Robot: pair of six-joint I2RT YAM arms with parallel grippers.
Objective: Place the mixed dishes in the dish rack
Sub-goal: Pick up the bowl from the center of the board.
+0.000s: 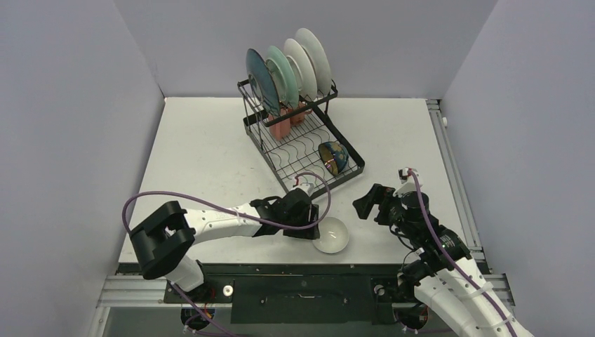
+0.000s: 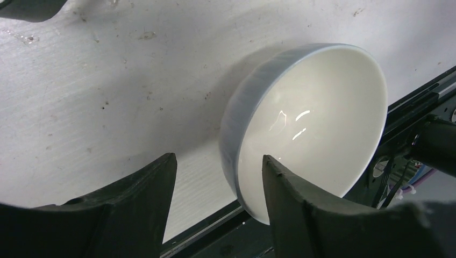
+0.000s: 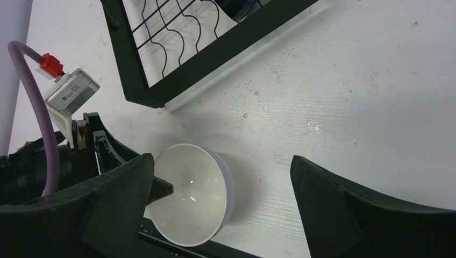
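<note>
Small white bowl [image 1: 330, 234]: located on the counter [image 1: 203, 154] at the lower centre of the top view, close to the counter's near edge and apart from the dish rack [image 1: 295, 151], which occupies the upper centre. The rack already carries four upright plates [image 1: 288, 70] in its slots and a dark blue patterned bowl [image 1: 334, 156] on its grid tray.

Left pincer [image 2: 218, 158]: fingers apart, straddling the bowl wall. In the left wrist view one finger [image 2: 145, 204] stands outside the wall at lower left, and the other [image 2: 301, 215] sits over the bowl's interior at lower right. Contact with the rim cannot be confirmed, and the pincer is not clamped.

Right pincer [image 3: 221, 161]: fingers wide apart, holding nothing. In the top view it sits to the right of the bowl, near but clear of it.

Handling, by judgement: the bowl looks like glazed ceramic. Expect it to be rigid, fairly light, smooth and slippery, and liable to chip or break if dropped or knocked against the rack wire.

Recommended hold: across the wall at the rim, one finger inside and one outside, as the left pincer is placed now. Close firmly enough that the glossy wall cannot slide out, lift level, and keep clear of the counter's edge
</note>
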